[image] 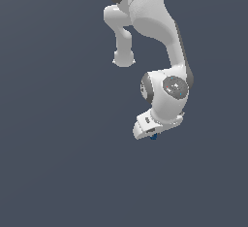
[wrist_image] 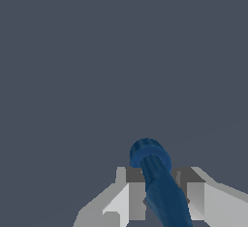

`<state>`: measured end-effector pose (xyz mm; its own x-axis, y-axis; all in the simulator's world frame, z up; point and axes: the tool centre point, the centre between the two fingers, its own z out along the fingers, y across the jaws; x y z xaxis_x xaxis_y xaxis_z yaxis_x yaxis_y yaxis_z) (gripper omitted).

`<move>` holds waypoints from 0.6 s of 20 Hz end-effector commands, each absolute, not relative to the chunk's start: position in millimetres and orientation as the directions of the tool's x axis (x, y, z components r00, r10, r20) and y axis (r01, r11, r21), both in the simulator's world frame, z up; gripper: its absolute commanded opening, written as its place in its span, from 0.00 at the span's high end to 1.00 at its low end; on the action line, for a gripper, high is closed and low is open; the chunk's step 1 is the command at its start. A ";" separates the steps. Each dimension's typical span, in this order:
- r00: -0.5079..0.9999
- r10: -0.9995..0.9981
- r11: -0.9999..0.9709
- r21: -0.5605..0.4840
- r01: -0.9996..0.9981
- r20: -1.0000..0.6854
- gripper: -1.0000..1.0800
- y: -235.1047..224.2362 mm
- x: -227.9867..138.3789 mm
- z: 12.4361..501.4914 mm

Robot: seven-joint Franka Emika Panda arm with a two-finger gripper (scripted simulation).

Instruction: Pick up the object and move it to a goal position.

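The object is a dark-blue elongated piece with a rounded, ringed end. In the wrist view it sits between the two grey-white fingers of my gripper, which is shut on it. In the exterior view only a tiny blue bit of the object shows under the white hand of the gripper, below the bent white arm. The object hangs in the air above the plain dark surface. The fingertips are mostly hidden by the hand in the exterior view.
The white Franka arm comes down from the top middle of the exterior view. A plain dark grey-blue surface fills the rest of both views.
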<state>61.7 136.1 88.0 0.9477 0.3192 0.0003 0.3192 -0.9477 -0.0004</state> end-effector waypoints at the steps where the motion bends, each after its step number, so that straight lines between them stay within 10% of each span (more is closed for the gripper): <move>1: 0.948 0.319 -0.948 0.000 0.319 0.000 1.00 145.2 72.8 93.5; 12: 0.948 0.319 -0.948 0.000 0.319 0.000 1.00 170.5 105.3 108.3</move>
